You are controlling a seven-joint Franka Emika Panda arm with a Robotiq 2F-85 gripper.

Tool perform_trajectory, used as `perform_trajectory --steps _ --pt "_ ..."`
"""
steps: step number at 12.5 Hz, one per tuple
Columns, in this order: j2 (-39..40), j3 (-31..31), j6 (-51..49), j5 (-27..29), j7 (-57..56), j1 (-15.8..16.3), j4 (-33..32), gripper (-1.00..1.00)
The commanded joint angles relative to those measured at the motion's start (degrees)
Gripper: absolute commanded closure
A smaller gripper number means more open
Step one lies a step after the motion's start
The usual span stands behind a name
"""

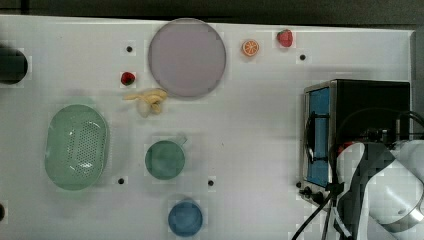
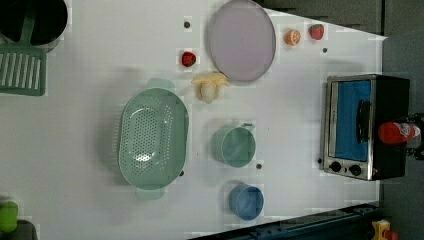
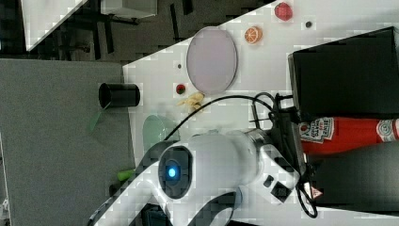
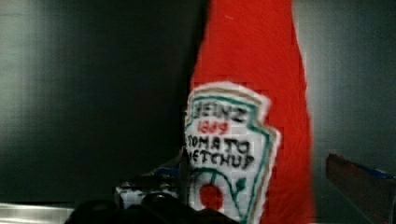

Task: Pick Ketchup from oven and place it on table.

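Okay, closest first: gripper (image 4: 250, 186) stands wide, nothing held. One finger (image 4: 359, 182) shows off to one side of the ketchup (image 4: 252, 70) with a gap between, and a dark piece sits just beside the label on the other side, so the bottle is straddled but not pinched. The ketchup is on the oven's black top, not inside it, label facing the wrist camera and white cap pointing away. Whether it stands or lies I can't tell. The white arm (image 3: 211, 165) reaches over the oven (image 2: 350, 125), whose door is shut. Handling guess: small plastic squeeze bottle, light, with a soft wall that gives under pressure and smooth, slightly slippery sides. It tapers toward the cap, so a grip high up would likely slide off. Best hold looks like across the wide lower body at the label, with moderate squeeze. Too hard dents it, and a nudge before closing could tip or roll it off the top. Further out, the table (image 1: 260, 125) has free white space between the oven and the teal cup (image 1: 165, 160), good for the drop. Beyond that are the blue cup (image 1: 185, 218), green colander (image 1: 76, 146) and lilac plate (image 1: 186, 57), all well apart from the oven.
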Motion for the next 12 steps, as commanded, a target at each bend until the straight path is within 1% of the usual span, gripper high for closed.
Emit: perform_trajectory --steps 1,2,3,4,5,6,7,8,9,12 --pt "-1.47 1.18 2.38 1.82 -1.16 -0.48 1.54 -1.0" --pt "-1.33 1.22 3.27 1.82 -1.16 -0.48 1.7 -1.0" --pt "-1.28 1.08 3.27 1.82 -1.16 -0.61 1.51 -0.78" --pt "-0.89 1.09 3.32 1.85 -1.16 -0.63 1.46 -0.4" --pt "-0.5 1.12 3.33 1.85 -1.16 -0.6 1.5 -0.16" --pt "-0.43 1.12 3.36 1.84 -1.16 -0.59 1.73 -0.01" --pt "-0.65 1.11 3.32 1.84 -1.18 -0.58 2.1 -0.01" --pt "-2.7 2.46 1.79 1.81 -1.23 0.27 4.91 -0.01" --pt "-3.97 3.47 -0.77 1.81 -1.23 0.81 6.09 -0.01" --pt "-8.45 7.38 -13.11 1.81 -0.59 2.19 9.12 -0.01"
